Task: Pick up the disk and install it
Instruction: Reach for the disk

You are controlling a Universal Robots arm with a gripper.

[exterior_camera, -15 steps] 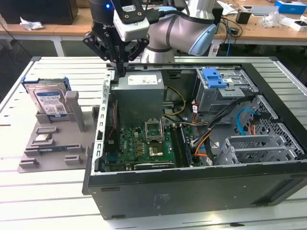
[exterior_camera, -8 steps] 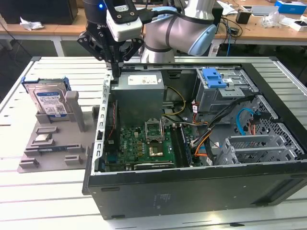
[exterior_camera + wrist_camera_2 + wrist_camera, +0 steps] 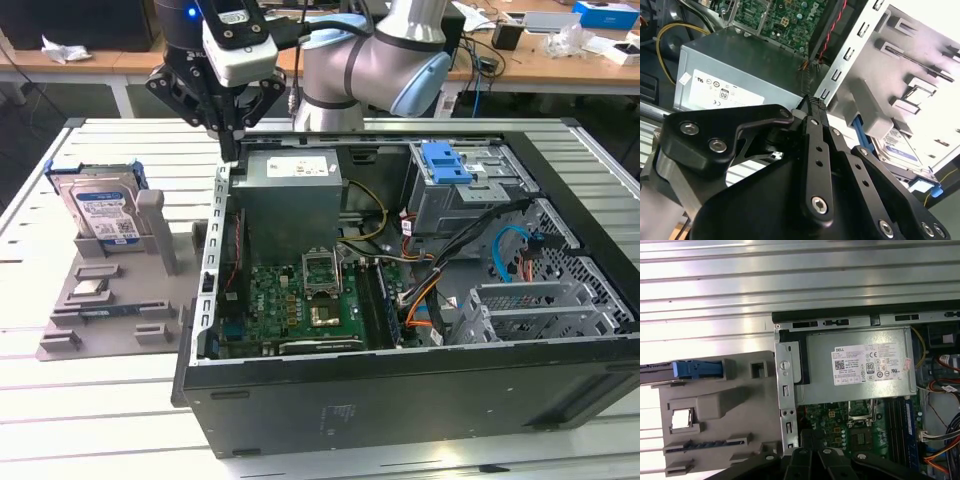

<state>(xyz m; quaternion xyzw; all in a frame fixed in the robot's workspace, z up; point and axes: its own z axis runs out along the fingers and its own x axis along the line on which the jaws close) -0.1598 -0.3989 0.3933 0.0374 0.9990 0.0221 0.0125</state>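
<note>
Pincer: the black linked pincer (image 3: pixel 232 150) hangs from the grey-and-blue robot arm (image 3: pixel 380 60), its fingers pointing down. In the exterior view and the second wrist view (image 3: pixel 815 102) they look clenched together, with nothing between them.
Pincer position: above the wall of the case on the exterior view's left, by the near corner of the power supply. It is clear of the disk and touches nothing that can be seen.
Disk: the flat silver metal hard drive with a blue-and-white label and a bright blue plastic bracket (image 3: pixel 100 210) stands upright on its edge in the stand, on the exterior view's left and outside the case. The second wrist view shows its labelled face (image 3: pixel 900 147); the first wrist view shows its top edge (image 3: pixel 690 370).
Stand: the grey moulded plastic stand (image 3: pixel 110 300) lies flat on the surface just beside the case, with smaller parts set in its slots.
Case: the open black computer case (image 3: pixel 400 400) lies on its side.
Inside the case: a grey metal power supply box (image 3: pixel 290 190), a green motherboard (image 3: pixel 300 300) and a blue plastic tray latch (image 3: pixel 445 162) on the drive cage.
Surface: the pale slatted metal surface (image 3: pixel 90 420) carries both the case and the stand.
</note>
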